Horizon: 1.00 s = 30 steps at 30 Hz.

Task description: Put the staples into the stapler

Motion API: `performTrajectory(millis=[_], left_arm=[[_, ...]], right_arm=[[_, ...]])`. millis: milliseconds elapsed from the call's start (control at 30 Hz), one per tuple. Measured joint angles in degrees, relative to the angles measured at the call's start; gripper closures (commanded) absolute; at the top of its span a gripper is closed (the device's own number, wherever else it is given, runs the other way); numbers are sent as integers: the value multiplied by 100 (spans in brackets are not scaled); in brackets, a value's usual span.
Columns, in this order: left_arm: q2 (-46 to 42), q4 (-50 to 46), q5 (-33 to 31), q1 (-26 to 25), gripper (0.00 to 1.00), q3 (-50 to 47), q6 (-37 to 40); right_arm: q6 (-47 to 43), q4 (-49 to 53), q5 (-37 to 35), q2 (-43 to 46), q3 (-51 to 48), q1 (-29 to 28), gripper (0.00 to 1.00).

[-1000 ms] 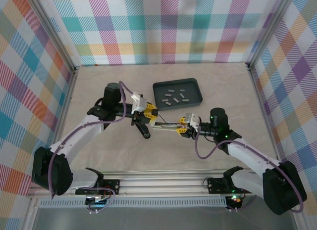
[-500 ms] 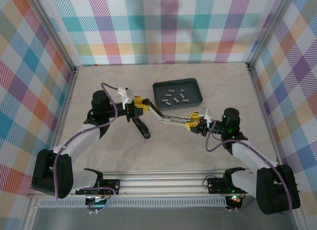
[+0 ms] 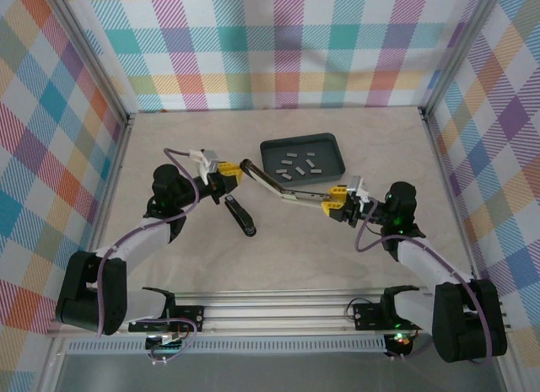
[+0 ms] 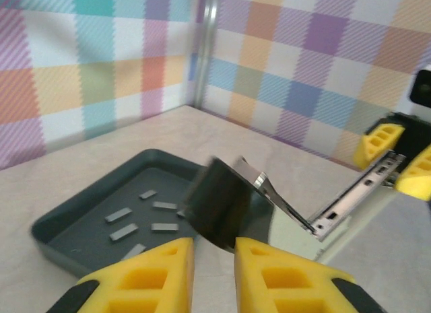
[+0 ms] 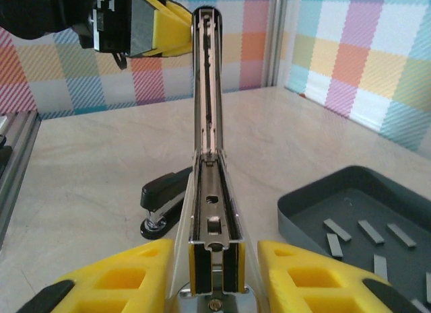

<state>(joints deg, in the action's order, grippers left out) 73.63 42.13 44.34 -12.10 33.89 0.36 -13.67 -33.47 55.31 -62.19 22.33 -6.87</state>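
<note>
In the left wrist view the dark end of the stapler [image 4: 219,206] is blurred just in front of the left gripper [image 4: 214,249]. I cannot tell if the yellow fingertips touch it. This gripper is partly open, with a clear gap between its fingers, and I see nothing clamped in the gap. In the top view the left gripper [image 3: 234,179] is just beside that dark end, left of the middle of the bench [image 3: 169,139]. The right gripper [image 3: 327,203] is closed on the other end of the stapler [image 3: 283,195]. The right wrist view shows the silver channel [image 5: 205,91] between its two yellow fingers, and the lower end of the channel is cut off by the picture edge. The inside of the channel is too narrow and dark to read. One black piece [image 3: 240,217] lies on the bench near the middle, apart from the held stapler. I cannot tell if it belongs to the stapler. There is one dark tray [image 3: 264,156], toward the far edge and a little right of the middle. The staples [image 3: 297,166] lie loose inside it as short grey strips. I count at least six, but they are too small for an exact count. There are two grippers.
</note>
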Motion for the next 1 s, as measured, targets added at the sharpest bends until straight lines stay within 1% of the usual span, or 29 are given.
performTrajectory(millis=[67, 167, 333, 433, 533, 600, 633, 733, 867, 933, 1000], left_arm=[[129, -2, -109, 31, 98, 0, 72], [341, -15, -203, 17, 97, 0, 98], [407, -304, -315, -92, 89, 20, 173], [358, -1054, -448, -444, 86, 295, 529], [334, -1679, -553, -861, 79, 658, 896], [337, -1974, -610, -1054, 77, 822, 1108], [343, -2096, -634, -1128, 77, 868, 1182], [396, -2328, -695, -1231, 76, 905, 1307], [409, -2651, -833, -1305, 72, 905, 1464], [398, -2887, -907, -1355, 72, 918, 1620], [378, -3150, -953, -1408, 72, 935, 1779]], right_arm=[[-192, 415, 44, 7, 96, 26, 100], [-356, 782, 98, 66, 168, -13, 100], [-776, 1543, -85, 170, 415, -212, 100], [-935, 1814, -227, 212, 586, -280, 100], [-1071, 2063, -439, 210, 629, -337, 100], [-1095, 2262, -597, 210, 634, -365, 100], [-1084, 2417, -706, 208, 660, -372, 92], [-892, 3126, -1082, 181, 997, -382, 74], [-758, 4478, -1589, 155, 1891, -446, 70], [-911, 5139, -1910, 245, 2212, -542, 63], [-1250, 5821, -2225, 363, 2428, -640, 58]])
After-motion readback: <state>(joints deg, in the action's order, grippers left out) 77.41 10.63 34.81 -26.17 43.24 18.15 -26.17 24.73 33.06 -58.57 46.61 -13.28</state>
